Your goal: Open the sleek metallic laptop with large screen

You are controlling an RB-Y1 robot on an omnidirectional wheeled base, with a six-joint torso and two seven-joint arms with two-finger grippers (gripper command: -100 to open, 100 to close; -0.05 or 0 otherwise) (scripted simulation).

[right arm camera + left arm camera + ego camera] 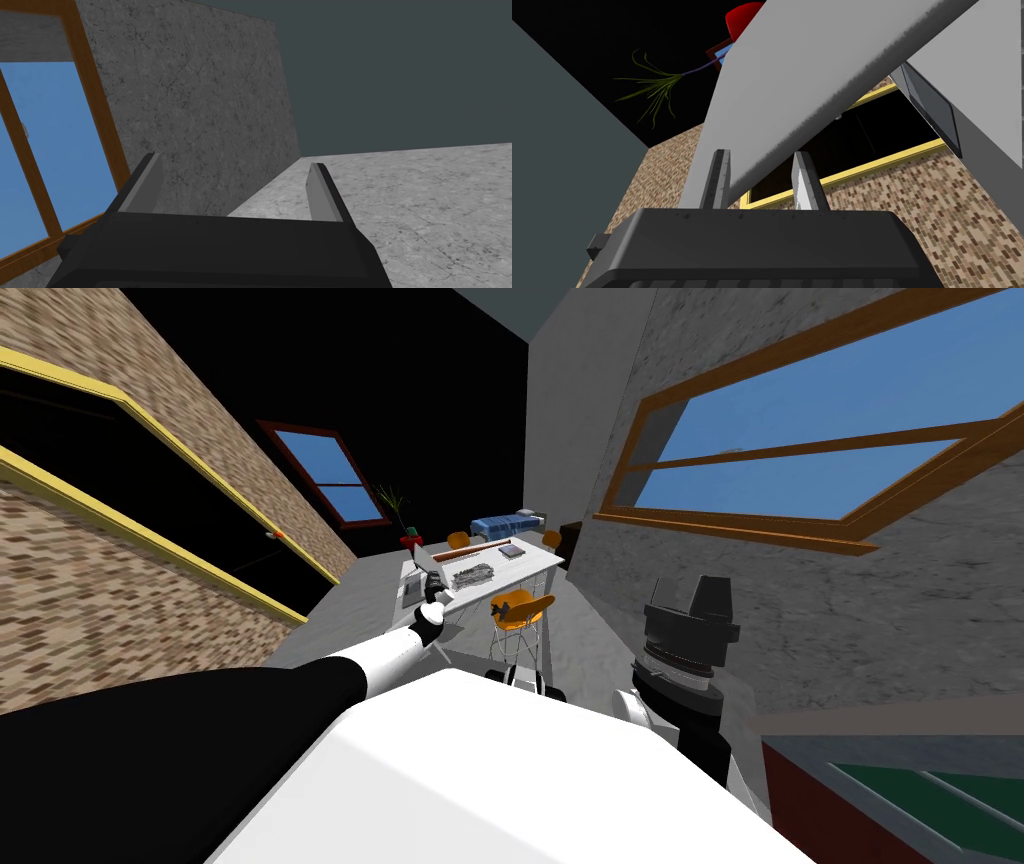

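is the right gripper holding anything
No, the right gripper is open, its two fingers standing wide apart with nothing between them.

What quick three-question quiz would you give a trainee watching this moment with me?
1. True or false: the right gripper has its fingers open.
2. Multiple choice: the left gripper has its fingers partly open at A) the laptop lid, B) an orange chair, C) a book.
3. Short answer: what colour is the pot of the potted plant beyond the white table?

Key: 1 true; 2 A; 3 red.
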